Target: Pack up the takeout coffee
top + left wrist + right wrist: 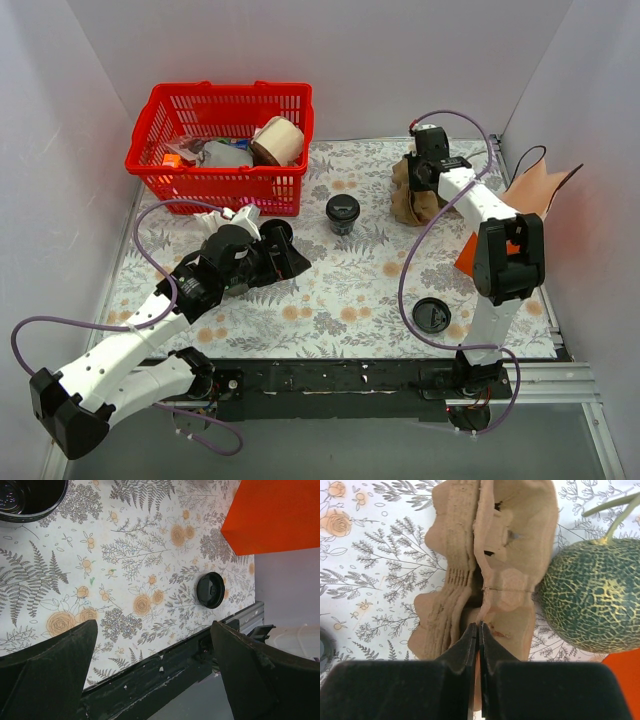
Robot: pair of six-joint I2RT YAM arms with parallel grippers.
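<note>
Floral tablecloth [330, 295], white walls. Takeout coffee [343, 213] stands upright mid-table, at 4 o'clock off the red basket [215, 182]. Black lid [432, 315] lies flat at 5 o'clock from it, well apart. Left gripper [153, 627]: jaws wide apart, holding nothing. Right gripper [479, 626]: pinched together on the cardboard carrier [510, 555] ridge. Melon [590, 600] just beside the carrier, at its 3 o'clock.

The cup [343, 213] stands alone in the middle of the worktop [330, 300], with bare cloth on every side and open room above and in front. The basket [215, 185] wall is near on its left. The left arm [150, 310] lies across the left side, reaching the basket's front. To the right, apart, the carrier [412, 200] sits under the right arm [490, 215], a melon [592, 600] touching it. The lid [432, 315] lies alone near the front.
</note>
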